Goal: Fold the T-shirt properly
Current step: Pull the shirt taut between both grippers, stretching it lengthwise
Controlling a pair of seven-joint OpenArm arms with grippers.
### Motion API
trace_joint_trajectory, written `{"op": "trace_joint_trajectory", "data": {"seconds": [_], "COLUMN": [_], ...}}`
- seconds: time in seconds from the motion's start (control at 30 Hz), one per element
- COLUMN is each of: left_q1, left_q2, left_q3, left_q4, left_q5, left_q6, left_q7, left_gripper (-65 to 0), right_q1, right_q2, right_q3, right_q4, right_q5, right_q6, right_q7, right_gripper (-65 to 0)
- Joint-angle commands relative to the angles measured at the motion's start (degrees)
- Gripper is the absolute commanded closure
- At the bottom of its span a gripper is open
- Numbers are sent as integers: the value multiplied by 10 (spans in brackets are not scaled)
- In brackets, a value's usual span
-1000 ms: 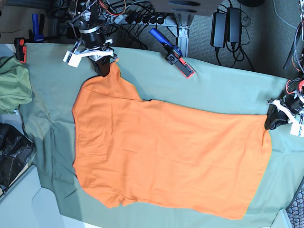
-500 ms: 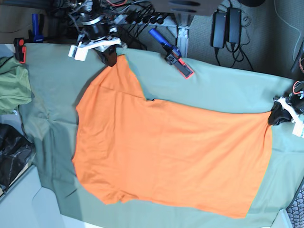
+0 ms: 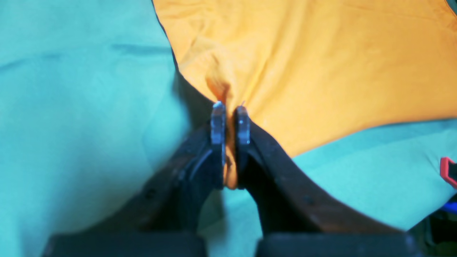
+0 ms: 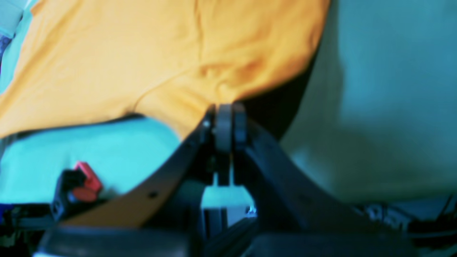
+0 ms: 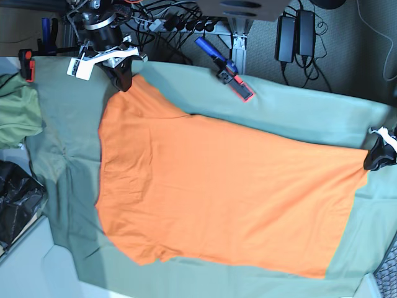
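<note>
— Stretching is what has changed: the right gripper (image 5: pixel 121 79) has drawn back toward the far corner and the left gripper (image 5: pixel 374 158) outward to the opposite edge; the T-shirt's edge between them is now drawn longer and higher than a second ago.

— Are both clamped?

— Yes; the wrist views show the left gripper (image 3: pixel 229 119) pinched on orange fabric, and the right gripper (image 4: pixel 224 119) closed on the shirt's edge (a sleeve or shoulder corner, by its place).

— Where does the shirt rest?

— Only its near part on the green cloth (image 5: pixel 298 108), the far edge held up by both grippers, well apart from the olive garment (image 5: pixel 18 112); judged as preparation, smoothing before the first fold; no fold is made yet.
</note>
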Motion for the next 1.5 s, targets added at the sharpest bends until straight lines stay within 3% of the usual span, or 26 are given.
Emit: {"op": "trace_joint_trajectory", "data": {"seconds": [0.0,0.37,0.53,0.73,1.17,1.27,1.4,1.47], "left_q1": [-5,-64,-132,-215,-283,-283,-283,-282], "left_q2": [-8,37,41,43,43,43,43,43], "left_q3": [-5,3,25,73,95,95,95,95], "left_q4": [8,-16,-90,-209,-270,-270,-270,-271], "left_q5": [-10,33,45,79,113,122,130,130], "left_q6": [-10,-10,-10,-10,-10,-10,-10,-10], "left_q7": [-9,-44,-46,-96,-122,-130,-136,-137], "left_gripper": [0,0,0,0,0,-64,-73,-136], "right_q1": [8,153,202,274,425,453,478,484], "right_q2": [10,48,70,96,99,99,99,97], "right_q3": [4,3,2,-7,-78,-103,-126,-130], "right_q4": [11,-19,-40,-111,-265,-293,-321,-329], "right_q5": [6,-35,-35,-37,-60,-71,-75,-78], "right_q6": [31,46,46,61,80,80,80,80], "right_q7": [12,12,14,18,24,24,24,24], "right_gripper": [0,0,0,0,0,0,0,0]}}
